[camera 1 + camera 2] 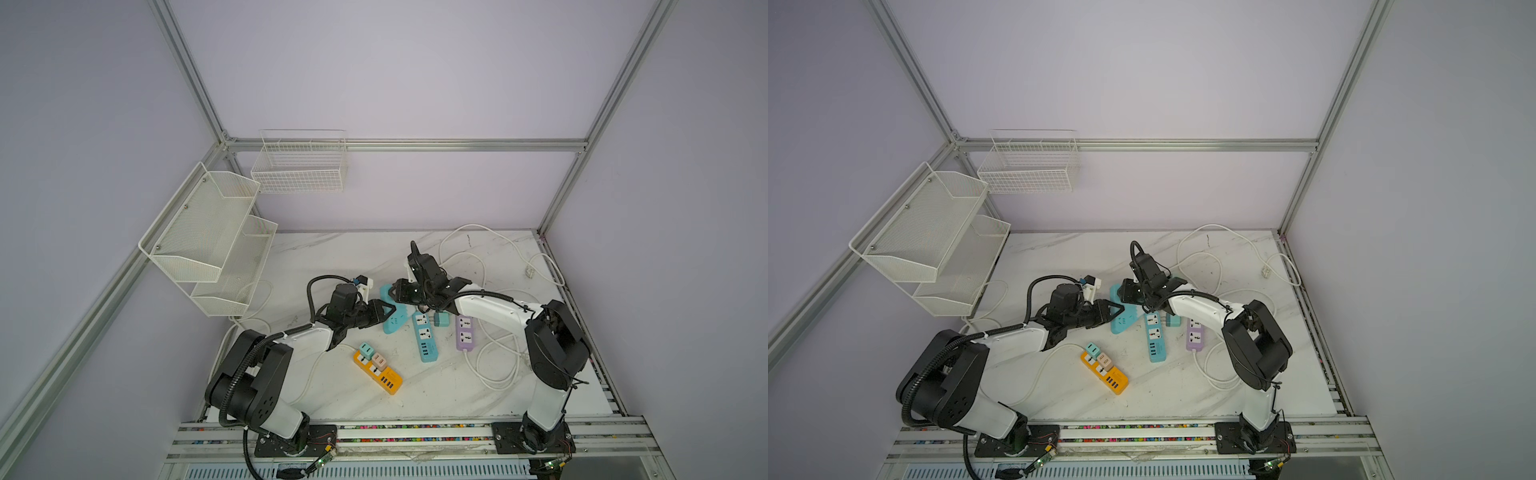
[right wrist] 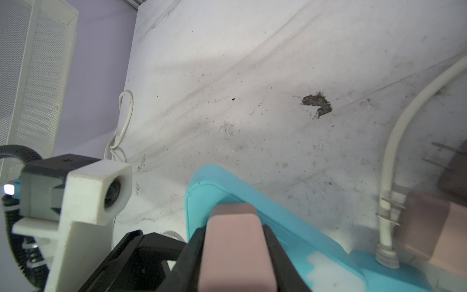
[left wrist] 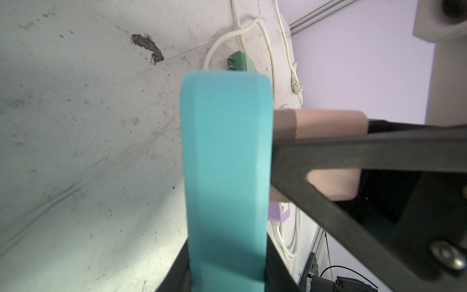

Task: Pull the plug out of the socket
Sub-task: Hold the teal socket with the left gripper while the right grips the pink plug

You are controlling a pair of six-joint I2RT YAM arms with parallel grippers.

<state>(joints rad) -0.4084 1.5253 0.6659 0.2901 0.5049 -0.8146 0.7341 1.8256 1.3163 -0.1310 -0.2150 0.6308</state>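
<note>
Gripping is done but pulling isn't, I'd judge: R hand [image 2: 233, 235] clenched on the pink plug [image 3: 316, 125], which looks not yet out of the teal strip [image 3: 225, 161] mid-way across the desk [image 3: 75, 126], w/ L hand [image 1: 384, 311] clamped on that strip, so only extraction's left.

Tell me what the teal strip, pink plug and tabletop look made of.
Teal strip: moulded plastic by the look, matte, even colour, rounded edges.
Pink plug: likely plastic too, smooth with a soft sheen.
Tabletop: white with grey marble veining, scuffed and stained; stone or printed laminate, cannot tell.
</note>
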